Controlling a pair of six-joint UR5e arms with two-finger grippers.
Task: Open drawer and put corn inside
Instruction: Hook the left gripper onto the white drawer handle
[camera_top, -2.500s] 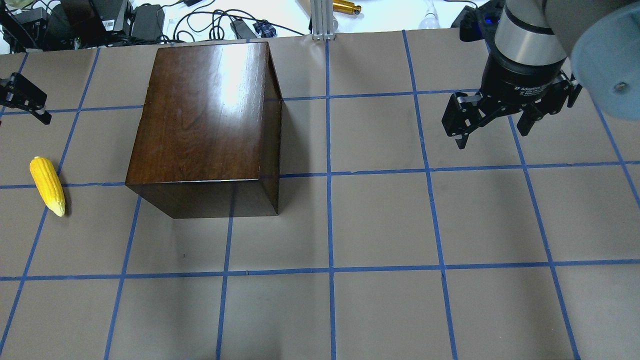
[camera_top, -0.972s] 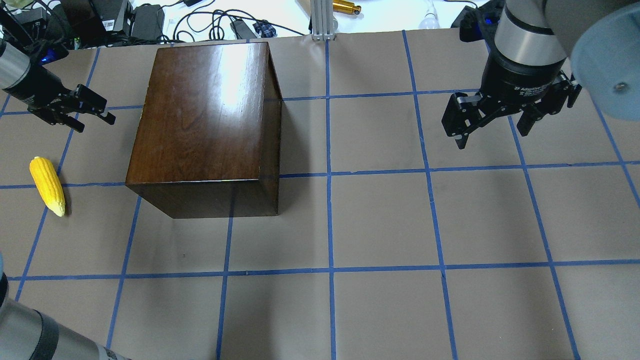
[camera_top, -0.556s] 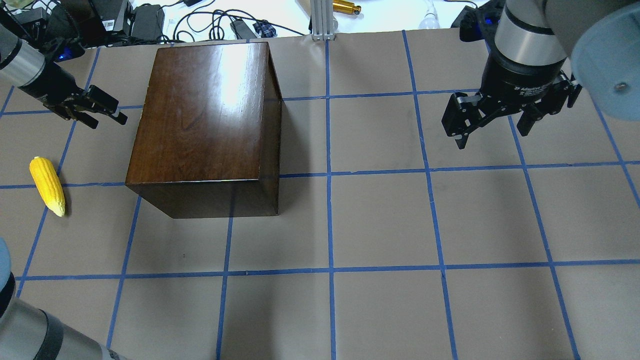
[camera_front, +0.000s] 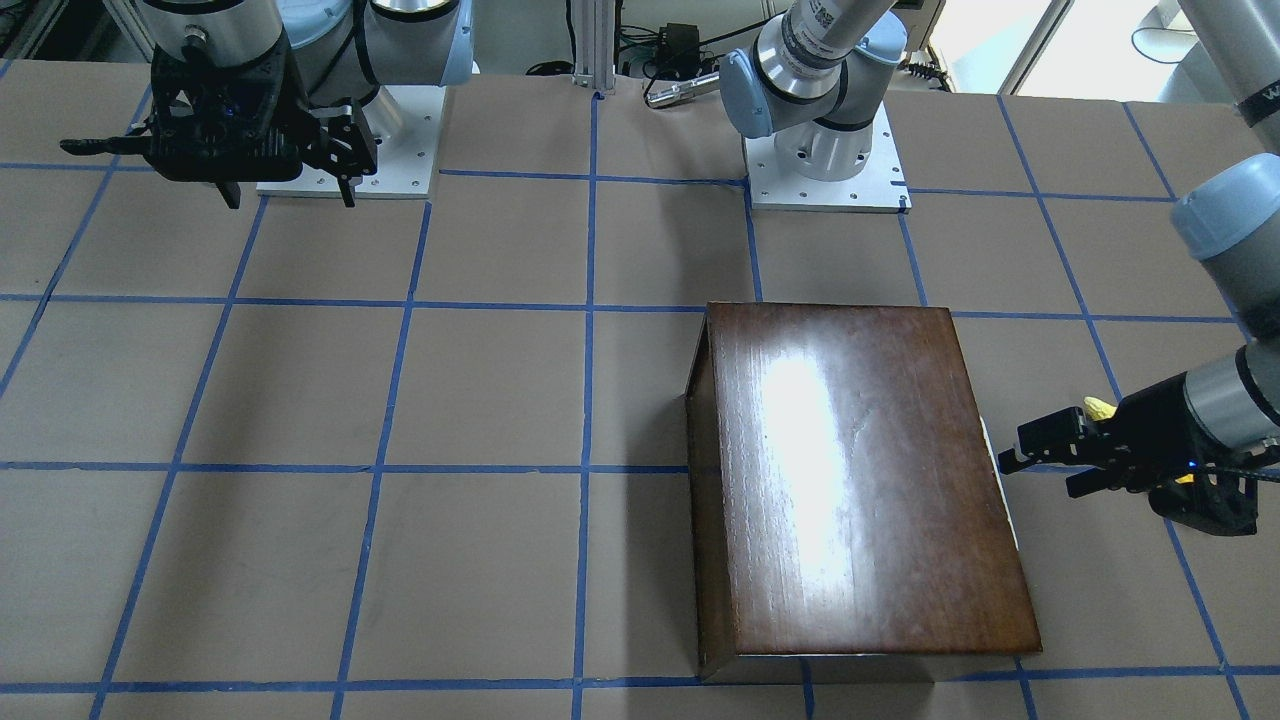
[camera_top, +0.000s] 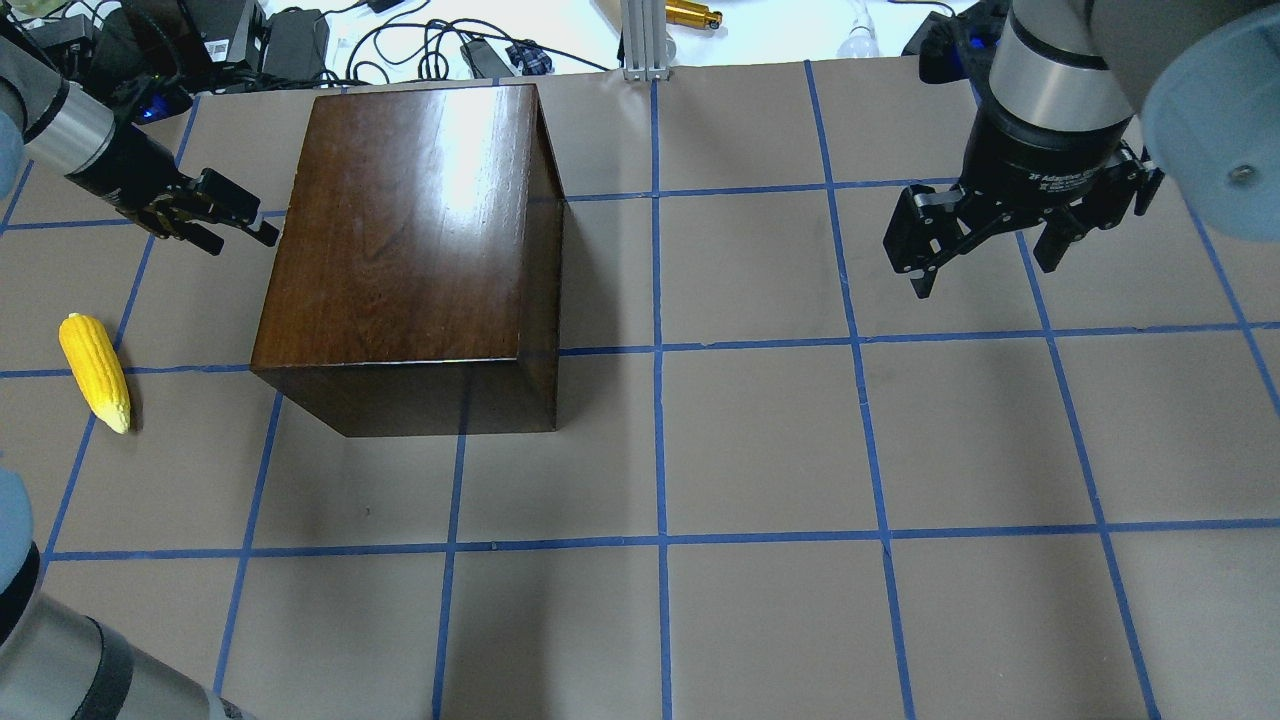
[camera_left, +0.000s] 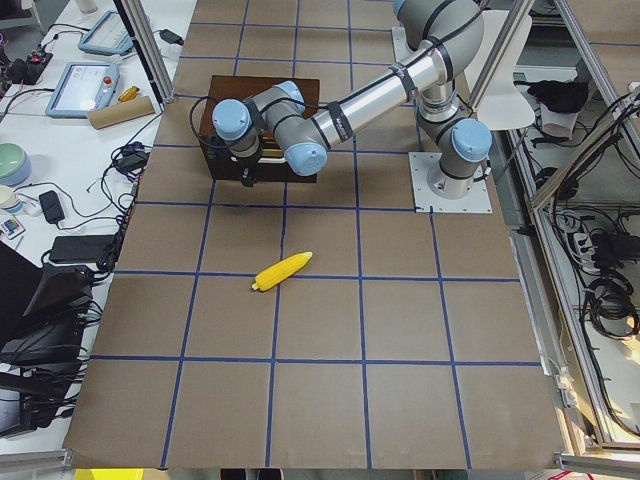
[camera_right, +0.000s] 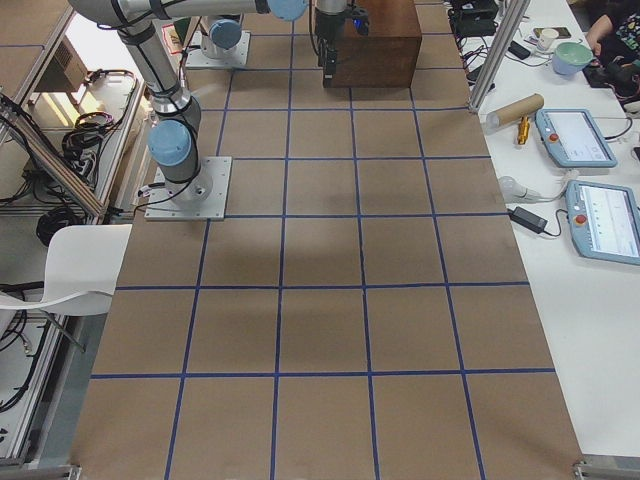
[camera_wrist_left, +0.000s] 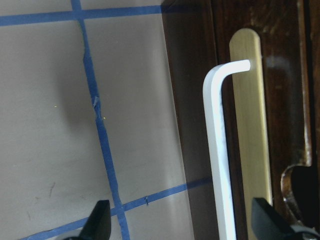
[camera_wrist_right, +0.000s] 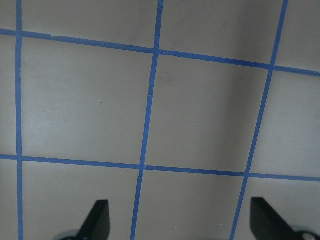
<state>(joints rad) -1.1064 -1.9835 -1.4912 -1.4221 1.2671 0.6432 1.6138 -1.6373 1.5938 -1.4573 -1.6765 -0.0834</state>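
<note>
From my station the box (camera_top: 400, 230) sits on the left half of the surface (camera_top: 760, 440), its glossy top catching the light. The drawer (camera_wrist_left: 282, 110) is on the box's left face and looks fully pushed in, as I see no pale tray sticking out in any view. My left end effector (camera_top: 243, 240) hangs just beside that face, at its far part, pointing mostly down. Its fingers stand apart and hold nothing. In the left wrist view the pull (camera_wrist_left: 217, 150), a pale bent bar on a brass plate (camera_wrist_left: 250, 125), shows between the two dark fingertips (camera_wrist_left: 100, 220). I cannot tell whether either tip touches it. The corn (camera_top: 94, 371) lies flat on the surface, well left of the box's near-left corner and nearer than the left end effector. Its tapered end points toward the near side, and it lies by a blue tape line. Nothing is touching it. My right end effector (camera_top: 985, 270) hovers over the far right of the surface, well apart from the box. Its fingers are spread and empty, and its wrist camera shows only brown paper and tape lines beneath them.
</note>
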